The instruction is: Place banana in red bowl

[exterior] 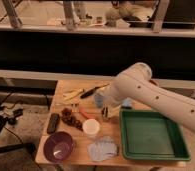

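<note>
From my station I see the white arm (156, 97) come in from the right, over the wooden table (60, 101). It bends down so that the gripper (107, 112) hangs high over the middle of the table, just left of the green tray (122, 136) and just behind the white cup (91, 127). Its jaws stand apart and I see nothing between them. The banana (72, 93) lies on the far left part of the table, well apart from the gripper. A dark-handled tool (91, 91) lies just to its right. The red bowl (77, 117) I cannot make out. There is a small reddish-brown thing with an orange-red edge, left of the cup and between the banana and the purple bowl (58, 146). I cannot tell its shape for sure. It does not touch the banana. A dark flat object (53, 122) lies beside it on the left. The purple bowl sits at the near left corner, and a pale blue cloth (103, 148) lies at the near edge, between that bowl and the tray. The tray takes up the right side of the table, under the arm.
</note>
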Available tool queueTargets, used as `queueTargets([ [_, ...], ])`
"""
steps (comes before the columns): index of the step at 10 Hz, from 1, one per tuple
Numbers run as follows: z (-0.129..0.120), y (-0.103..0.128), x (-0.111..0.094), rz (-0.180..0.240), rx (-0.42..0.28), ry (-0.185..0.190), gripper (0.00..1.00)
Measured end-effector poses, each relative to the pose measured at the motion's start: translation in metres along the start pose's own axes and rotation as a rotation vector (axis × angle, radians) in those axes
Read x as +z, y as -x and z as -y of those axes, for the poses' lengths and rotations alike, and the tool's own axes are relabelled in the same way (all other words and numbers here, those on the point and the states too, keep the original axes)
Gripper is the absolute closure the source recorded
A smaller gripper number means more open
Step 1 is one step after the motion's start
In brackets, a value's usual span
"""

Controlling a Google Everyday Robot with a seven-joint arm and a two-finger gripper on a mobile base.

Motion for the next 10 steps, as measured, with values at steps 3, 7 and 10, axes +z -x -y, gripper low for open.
queueTargets([
  [3,0.047,0.050,0.031,0.067,-0.089,-0.025,0.20],
  [7,0.071,0.069,0.051,0.094,-0.123,-0.025,0.20],
  [10,0.071,0.069,0.051,0.095,-0.123,-0.024,0.20],
])
